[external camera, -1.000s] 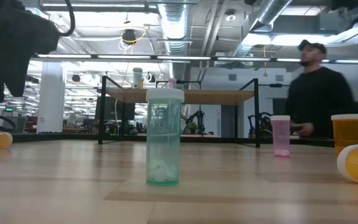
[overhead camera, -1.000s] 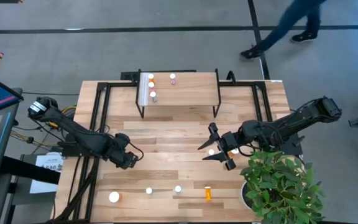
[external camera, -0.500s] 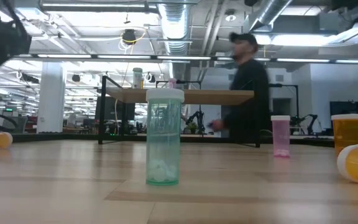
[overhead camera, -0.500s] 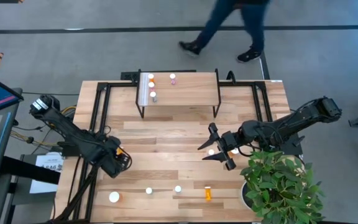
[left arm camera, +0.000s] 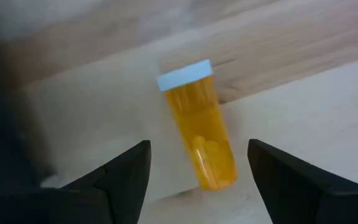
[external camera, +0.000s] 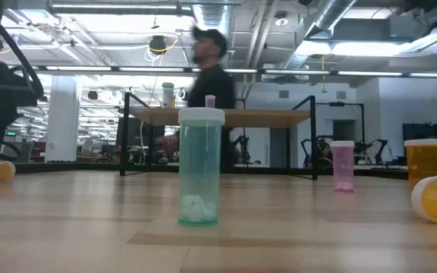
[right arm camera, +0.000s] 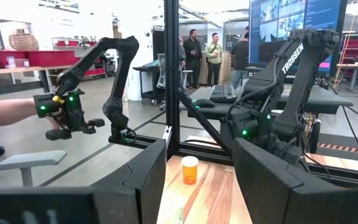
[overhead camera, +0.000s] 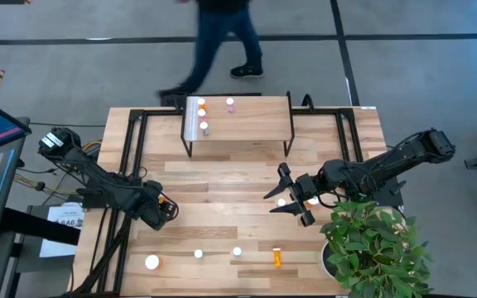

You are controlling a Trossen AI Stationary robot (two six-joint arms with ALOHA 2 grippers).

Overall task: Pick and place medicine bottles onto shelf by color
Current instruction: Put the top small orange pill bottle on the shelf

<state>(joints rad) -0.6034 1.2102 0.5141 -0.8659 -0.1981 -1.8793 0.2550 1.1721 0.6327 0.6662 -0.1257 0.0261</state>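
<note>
An orange medicine bottle [left arm camera: 201, 124] with a white cap lies on its side on the table near the left edge [overhead camera: 163, 199]. My left gripper [left arm camera: 199, 149] points down over it, open, one finger on each side of the bottle and apart from it. My right gripper [overhead camera: 275, 192] hangs open at mid-right, pointing level toward the table's left, with nothing between its fingers [right arm camera: 201, 165]. The shelf [overhead camera: 247, 120] stands at the far edge with several bottles on its left part. More bottles stand or lie along the near edge: green [external camera: 200, 167], orange [external camera: 426, 163].
A potted plant [overhead camera: 371, 248] fills the near right corner. A white-capped bottle [overhead camera: 281, 201] stands below my right gripper. An orange bottle [overhead camera: 277, 258] lies near the front edge. A person [overhead camera: 222, 41] walks past behind the table. Black frame rails [overhead camera: 131, 149] run along the left side.
My left gripper has gone down toward the lying orange bottle, shifting a little toward the table's left edge and rolling at the wrist; its fingers stay apart. The person behind the table has walked from right to left.
</note>
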